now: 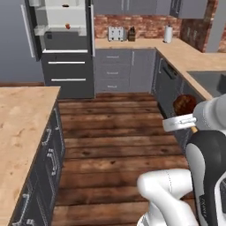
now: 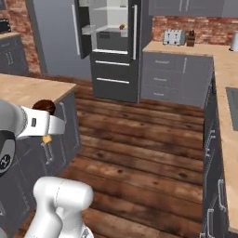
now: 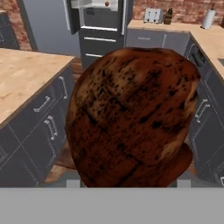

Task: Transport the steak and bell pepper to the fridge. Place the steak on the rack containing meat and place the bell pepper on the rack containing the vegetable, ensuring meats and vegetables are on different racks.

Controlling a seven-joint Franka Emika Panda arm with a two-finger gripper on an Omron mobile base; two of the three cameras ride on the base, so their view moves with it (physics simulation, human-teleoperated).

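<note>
The steak (image 3: 131, 118), a dark reddish-brown glossy lump, sits right in front of the hand camera and hides the fingertips. From the base it shows above the white hand (image 1: 184, 105) (image 2: 44, 106). My gripper (image 1: 183, 115) (image 2: 46, 117) is shut on the steak, held at about counter height over the floor. The fridge (image 1: 68, 70) (image 2: 114, 69) (image 3: 100, 26) stands far ahead with its upper doors open and its white interior showing. A small red round thing that looks like the bell pepper (image 1: 67, 26) (image 3: 106, 3) rests on a fridge shelf.
A wood-topped island (image 1: 22, 123) (image 2: 28, 88) runs along the left. An L-shaped counter (image 1: 194, 57) with a toaster (image 1: 116, 33), a paper towel roll (image 1: 167, 34) and a dark cooktop (image 1: 212, 81) runs along the right. A wooden floor (image 1: 114, 141) leads between them to the fridge.
</note>
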